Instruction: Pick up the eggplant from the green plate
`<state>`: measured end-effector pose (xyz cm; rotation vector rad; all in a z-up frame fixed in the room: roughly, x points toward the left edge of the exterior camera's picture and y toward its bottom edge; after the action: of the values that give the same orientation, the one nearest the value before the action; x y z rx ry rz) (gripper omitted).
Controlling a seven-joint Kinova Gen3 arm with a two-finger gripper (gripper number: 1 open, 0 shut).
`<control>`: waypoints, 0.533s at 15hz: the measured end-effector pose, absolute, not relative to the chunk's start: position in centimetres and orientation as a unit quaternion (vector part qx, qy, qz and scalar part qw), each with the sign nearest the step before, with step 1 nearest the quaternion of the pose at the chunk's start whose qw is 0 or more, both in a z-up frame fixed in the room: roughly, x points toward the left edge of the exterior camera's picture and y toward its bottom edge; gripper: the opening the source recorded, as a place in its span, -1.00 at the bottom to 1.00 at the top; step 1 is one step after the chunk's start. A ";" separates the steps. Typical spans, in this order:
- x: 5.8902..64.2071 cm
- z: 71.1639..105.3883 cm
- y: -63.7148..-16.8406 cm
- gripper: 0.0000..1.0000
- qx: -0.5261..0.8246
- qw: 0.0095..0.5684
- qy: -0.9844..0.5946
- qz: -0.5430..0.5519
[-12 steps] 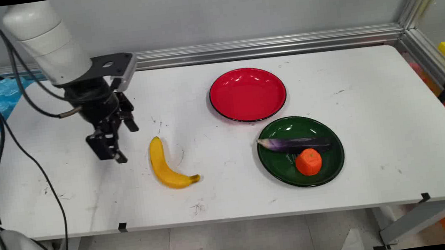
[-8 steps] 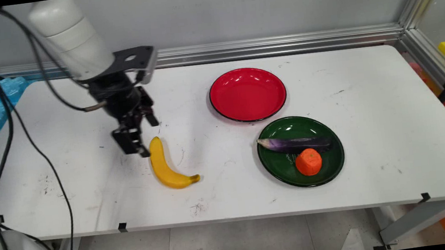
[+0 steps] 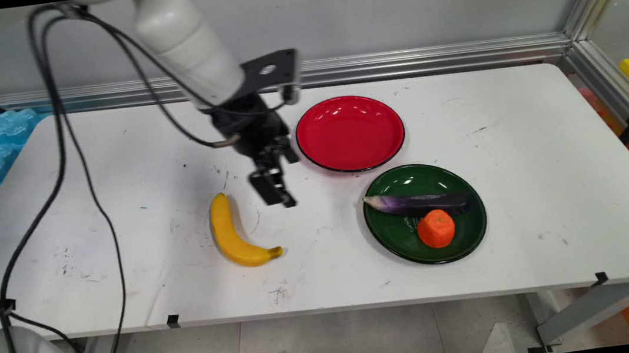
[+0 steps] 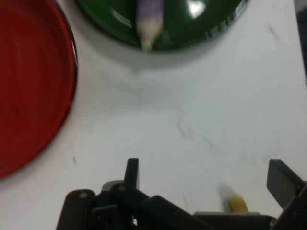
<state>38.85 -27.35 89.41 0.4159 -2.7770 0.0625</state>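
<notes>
Hand (image 3: pixel 280 195) wide, empty; red plate (image 3: pixel 350 132) bare; green plate (image 3: pixel 425 213) holds eggplant (image 3: pixel 416 203), orange (image 3: pixel 436 229)

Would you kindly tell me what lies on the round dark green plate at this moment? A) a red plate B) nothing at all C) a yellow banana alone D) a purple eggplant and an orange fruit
D: the round dark green plate holds a purple eggplant and an orange fruit, while the yellow banana lies on the white table near the open black two-finger gripper.
</notes>
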 end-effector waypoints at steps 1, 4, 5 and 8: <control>37.7 89.0 -27.8 1.00 0.145 0.174 -0.974 0.029; 35.3 87.8 -28.7 1.00 0.141 0.193 -0.970 0.043; 34.7 87.4 -29.0 1.00 0.140 0.197 -0.969 0.047; 32.3 85.6 -30.0 1.00 0.135 0.215 -0.965 0.063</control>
<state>32.27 -30.03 85.63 0.3738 -2.6755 0.1755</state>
